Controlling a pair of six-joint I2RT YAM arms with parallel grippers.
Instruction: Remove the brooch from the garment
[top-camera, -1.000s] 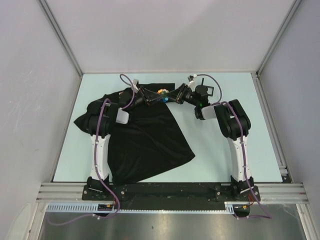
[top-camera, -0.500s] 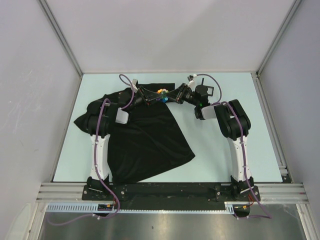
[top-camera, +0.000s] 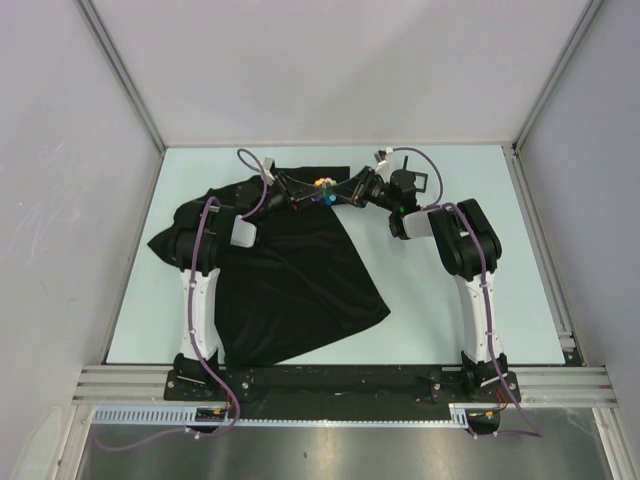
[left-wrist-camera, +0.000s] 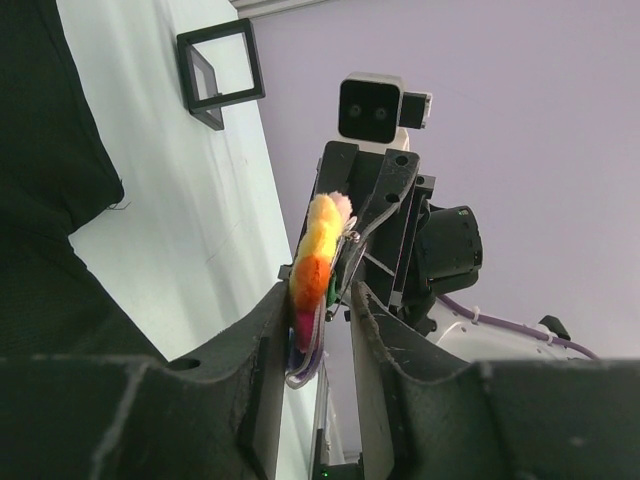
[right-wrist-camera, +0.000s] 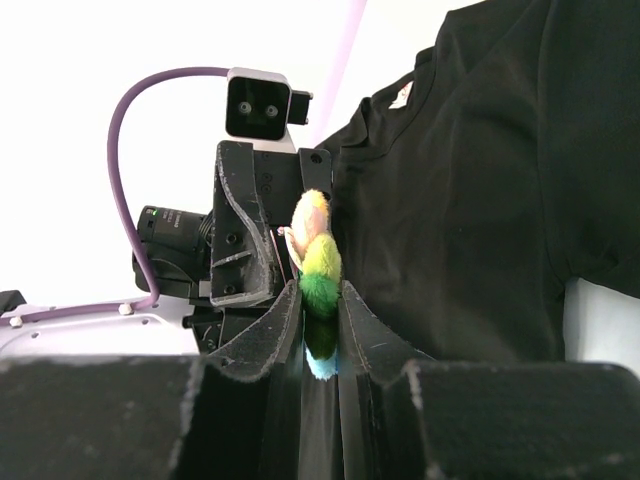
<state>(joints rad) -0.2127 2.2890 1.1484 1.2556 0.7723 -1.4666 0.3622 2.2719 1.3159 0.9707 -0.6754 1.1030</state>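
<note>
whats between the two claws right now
The brooch, pinched in the right claw with the left one's fingers either side of it; both wrist views show it.

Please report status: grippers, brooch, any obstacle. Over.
Right gripper shut on brooch. Left gripper around it too, grip unclear. Brooch looks clear of garment. Nothing in the way.

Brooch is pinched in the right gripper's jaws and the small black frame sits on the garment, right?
No. The brooch is in the right gripper's jaws, but the small black frame sits on the table, off the garment: see left wrist view.
</note>
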